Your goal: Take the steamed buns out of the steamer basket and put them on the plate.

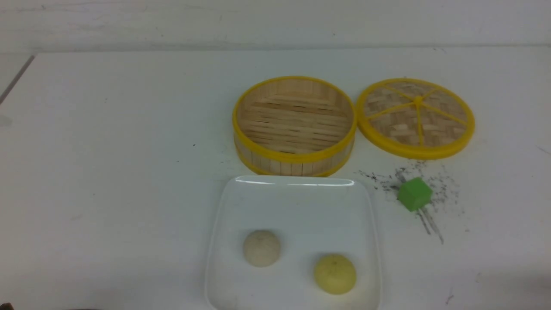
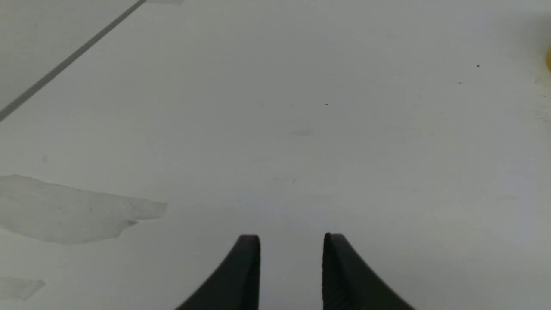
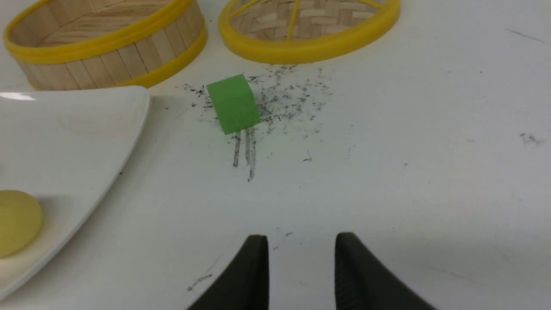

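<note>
- Front view: the steamer basket [image 1: 294, 125] stood empty on the white table [image 1: 107, 172], its slatted floor bare.
- Front view: the plate [image 1: 297, 202] lay just in front of the basket, its far rim close against the basket's near wall; whether they touched I could not tell.
- Front view: both steamed buns rested on the plate, apart from each other. The cream bun [image 1: 261, 247] sat toward the robot's left, and the yellow bun [image 1: 335, 273] sat nearer the robot and toward its right.
- Front view: the woven lid [image 1: 416, 117] lay flat just beside the basket on the robot's right. A green cube [image 1: 414, 194] sat in front of the lid among dark scuff marks [image 1: 434, 224], to the right of the plate. Neither arm showed in this view.
- Left wrist view: the left gripper [image 2: 292, 258] hung over bare table with its two dark fingers [image 2: 245, 275] parted and nothing between them. A grey line [image 2: 69, 60] crossed the surface far off, and a sliver of yellow showed at the frame's edge.
- Right wrist view: the right gripper [image 3: 301, 258] likewise stood partly open and held nothing, over bare table.
- Right wrist view: beyond it lay the green cube [image 3: 233, 103] on the scuff marks [image 3: 284, 94], with the basket [image 3: 107, 47] and lid [image 3: 310, 30] farther off. A corner of the plate [image 3: 86, 129] carried the yellow bun [image 3: 17, 221] at the frame's edge.
</note>
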